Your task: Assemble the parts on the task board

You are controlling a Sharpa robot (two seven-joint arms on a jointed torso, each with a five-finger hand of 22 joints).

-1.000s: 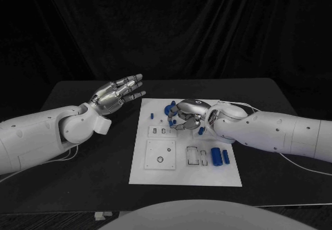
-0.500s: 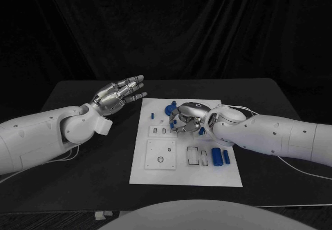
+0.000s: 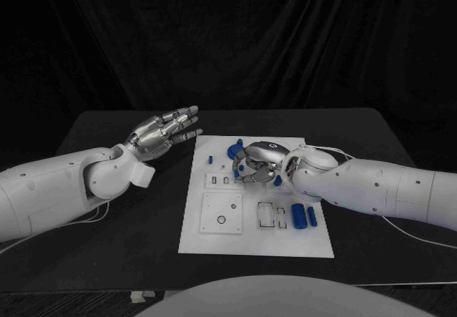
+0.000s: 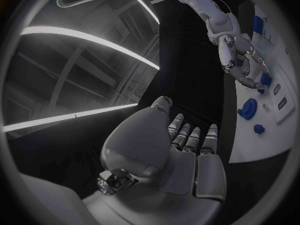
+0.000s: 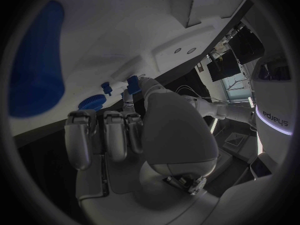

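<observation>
Your right hand (image 3: 255,160) sits low over the far end of the task board (image 3: 255,244), fingers curled among the blue parts (image 3: 303,215); whether it holds one, you cannot tell. Your left hand (image 3: 164,131) hovers spread and empty over the bench (image 3: 114,224), beside the board's far left corner, so the right is nearer.

My silver hands (image 3: 164,132) on white arms (image 3: 57,185); a white task board (image 3: 255,244) with blue parts (image 3: 298,215) on the black table (image 3: 114,251)
</observation>
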